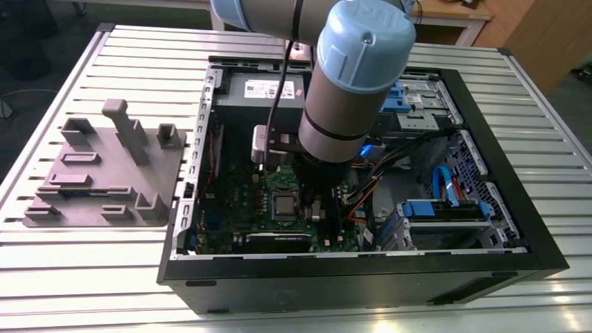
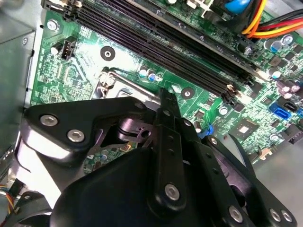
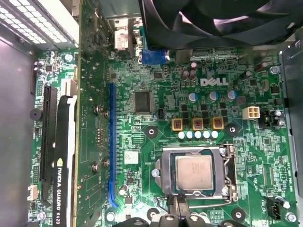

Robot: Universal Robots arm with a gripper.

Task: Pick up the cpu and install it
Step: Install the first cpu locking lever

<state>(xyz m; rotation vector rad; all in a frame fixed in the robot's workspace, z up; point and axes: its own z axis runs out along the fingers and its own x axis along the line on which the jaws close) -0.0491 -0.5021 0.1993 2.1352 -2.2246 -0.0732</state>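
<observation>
Small flat square silvery-grey cpu (image 3: 194, 172) sits inside the dark metal-framed socket (image 3: 163, 176) on the green motherboard (image 3: 142, 142) in the black computer case (image 1: 370, 284). Black gripper (image 3: 178, 208) hangs just beside the socket, off the cpu; it's together, holding nothing.

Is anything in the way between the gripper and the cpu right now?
Nothing visible. The small square silvery-grey cpu lies bare inside the dark metal-framed socket on the green motherboard, with the black gripper right beside the socket's edge.
</observation>
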